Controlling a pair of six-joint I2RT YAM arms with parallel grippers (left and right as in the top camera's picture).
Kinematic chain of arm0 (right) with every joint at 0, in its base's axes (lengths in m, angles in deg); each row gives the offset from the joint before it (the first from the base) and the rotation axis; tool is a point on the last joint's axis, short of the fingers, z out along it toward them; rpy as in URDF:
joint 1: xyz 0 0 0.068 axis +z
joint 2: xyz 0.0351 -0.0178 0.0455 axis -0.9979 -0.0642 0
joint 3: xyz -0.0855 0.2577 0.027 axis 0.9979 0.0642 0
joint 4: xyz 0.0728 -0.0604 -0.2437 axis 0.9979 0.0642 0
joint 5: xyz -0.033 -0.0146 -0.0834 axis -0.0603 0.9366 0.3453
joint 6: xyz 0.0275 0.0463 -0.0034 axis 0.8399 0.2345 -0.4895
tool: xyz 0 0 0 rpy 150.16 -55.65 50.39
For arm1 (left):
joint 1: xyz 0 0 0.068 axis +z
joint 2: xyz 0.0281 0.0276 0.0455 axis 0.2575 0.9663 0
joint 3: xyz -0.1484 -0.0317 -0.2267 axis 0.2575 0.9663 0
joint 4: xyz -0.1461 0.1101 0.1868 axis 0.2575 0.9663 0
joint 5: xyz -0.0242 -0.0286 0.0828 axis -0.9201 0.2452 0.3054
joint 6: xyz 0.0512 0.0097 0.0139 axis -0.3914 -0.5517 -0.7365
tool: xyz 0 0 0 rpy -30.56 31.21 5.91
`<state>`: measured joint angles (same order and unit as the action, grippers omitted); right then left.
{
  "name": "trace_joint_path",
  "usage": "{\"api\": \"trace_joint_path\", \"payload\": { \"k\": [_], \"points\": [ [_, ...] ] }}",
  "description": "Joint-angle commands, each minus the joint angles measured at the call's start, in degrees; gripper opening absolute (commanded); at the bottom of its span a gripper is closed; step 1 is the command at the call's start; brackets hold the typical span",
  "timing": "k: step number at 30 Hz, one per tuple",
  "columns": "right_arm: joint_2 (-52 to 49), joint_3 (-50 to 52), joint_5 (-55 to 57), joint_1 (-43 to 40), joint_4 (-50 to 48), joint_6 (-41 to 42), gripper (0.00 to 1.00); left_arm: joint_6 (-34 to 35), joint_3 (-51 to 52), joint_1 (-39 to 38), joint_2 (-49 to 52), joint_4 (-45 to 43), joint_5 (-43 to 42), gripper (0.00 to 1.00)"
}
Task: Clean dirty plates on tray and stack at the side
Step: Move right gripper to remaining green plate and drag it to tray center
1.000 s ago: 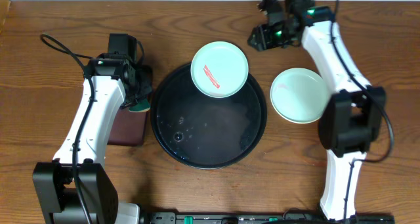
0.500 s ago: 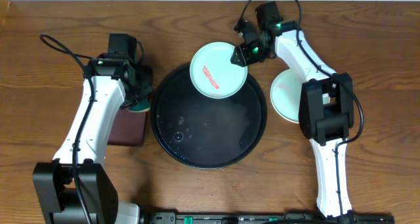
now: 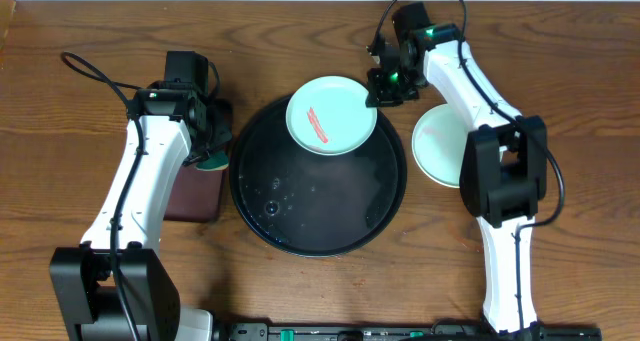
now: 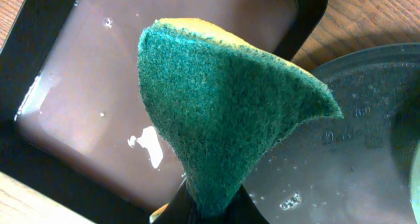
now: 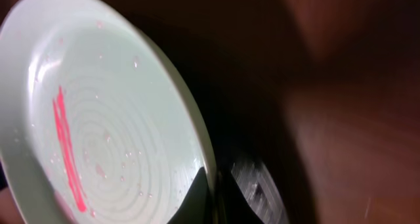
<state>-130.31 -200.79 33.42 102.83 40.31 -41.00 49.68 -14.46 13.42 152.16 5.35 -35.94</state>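
Overhead: I see R gripper jaws pinching smeared mint plate by rim, over far edge of tray; L gripper, left of tray, jaws clamp green sponge.

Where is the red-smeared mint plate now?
Overhead, the red-smeared mint plate sits at the far edge of the black tray, right hand gripping its right rim, left of the other mint plate.

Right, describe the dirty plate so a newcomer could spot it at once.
Find the big round black tray in the middle of the wooden table. A small pale mint plate overlaps its far rim. Unlike the matching plate lying on the wood to the right of the tray, it carries a red streak.
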Motion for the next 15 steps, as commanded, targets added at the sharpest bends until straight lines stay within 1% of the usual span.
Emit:
{"api": "trace_joint_path", "payload": {
  "k": [1,4,8,15],
  "points": [
    [3.9,-1.4,4.7,3.1,4.9,8.3,0.01,-1.0,0.5,0.2,0.3,0.0,0.9,0.08],
    [3.8,-0.2,8.7,5.4,8.0,8.4,0.01,-1.0,0.5,0.2,0.3,0.0,0.9,0.08],
    [3.8,2.5,14.5,8.5,8.4,10.4,0.01,-1.0,0.5,0.2,0.3,0.0,0.9,0.08],
    [3.8,9.0,15.5,10.7,6.5,11.1,0.01,-1.0,0.5,0.2,0.3,0.0,0.9,0.08]
  ]
}}
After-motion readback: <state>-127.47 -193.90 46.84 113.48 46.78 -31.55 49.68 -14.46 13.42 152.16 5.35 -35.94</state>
